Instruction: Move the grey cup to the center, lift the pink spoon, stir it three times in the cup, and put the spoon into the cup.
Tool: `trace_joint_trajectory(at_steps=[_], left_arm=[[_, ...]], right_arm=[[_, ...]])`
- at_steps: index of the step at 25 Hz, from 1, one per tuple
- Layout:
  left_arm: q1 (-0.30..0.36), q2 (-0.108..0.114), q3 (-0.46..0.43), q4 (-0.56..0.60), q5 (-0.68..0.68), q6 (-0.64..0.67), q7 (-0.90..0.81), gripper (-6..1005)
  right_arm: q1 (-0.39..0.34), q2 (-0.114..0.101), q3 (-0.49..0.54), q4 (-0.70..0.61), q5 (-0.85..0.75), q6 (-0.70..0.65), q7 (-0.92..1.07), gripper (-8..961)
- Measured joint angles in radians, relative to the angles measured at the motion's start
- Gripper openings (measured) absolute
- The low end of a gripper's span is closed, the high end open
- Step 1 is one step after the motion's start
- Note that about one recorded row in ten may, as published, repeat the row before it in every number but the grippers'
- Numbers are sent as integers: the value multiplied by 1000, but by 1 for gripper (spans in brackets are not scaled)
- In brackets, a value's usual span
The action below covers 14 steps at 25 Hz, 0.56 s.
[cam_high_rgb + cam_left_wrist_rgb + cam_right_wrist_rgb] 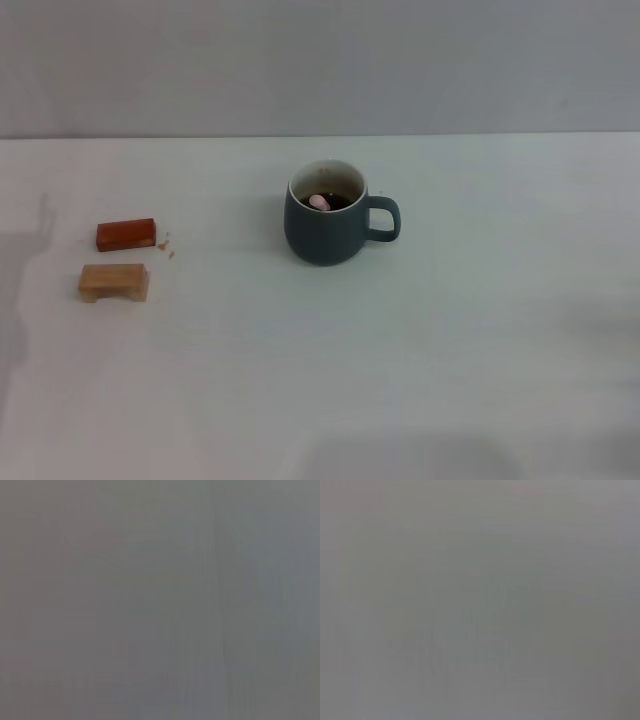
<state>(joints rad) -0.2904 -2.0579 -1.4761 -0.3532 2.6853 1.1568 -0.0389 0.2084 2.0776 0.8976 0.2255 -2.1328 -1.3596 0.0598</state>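
No arm or claw shows in the head view. Both wrist views show only plain grey, with no fingers, so neither claw can be seen.

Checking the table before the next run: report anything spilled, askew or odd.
Small reddish crumbs lie beside the reddish-brown block, above the tan block. The grey cup stands upright, the pink spoon inside; nothing spilled. No gripper shows.

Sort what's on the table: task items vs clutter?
Task items: grey cup, mid-table, handle toward the robot's right; pink spoon, only its pale end showing inside the cup.

Clutter: reddish-brown block and tan wooden block, on the robot's left. No gripper in view.
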Motion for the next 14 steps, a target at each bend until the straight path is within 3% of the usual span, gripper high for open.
trace_joint_trajectory(at_steps=[9, 14], left_arm=[[-1, -5, 4, 12, 9, -24, 2, 770], [-2, -8, 4, 24, 11, -33, 2, 826]], right_arm=[[-7, 1, -1, -3, 1, -6, 0, -1], [-9, 1, -1, -10, 1, -6, 0, -1]])
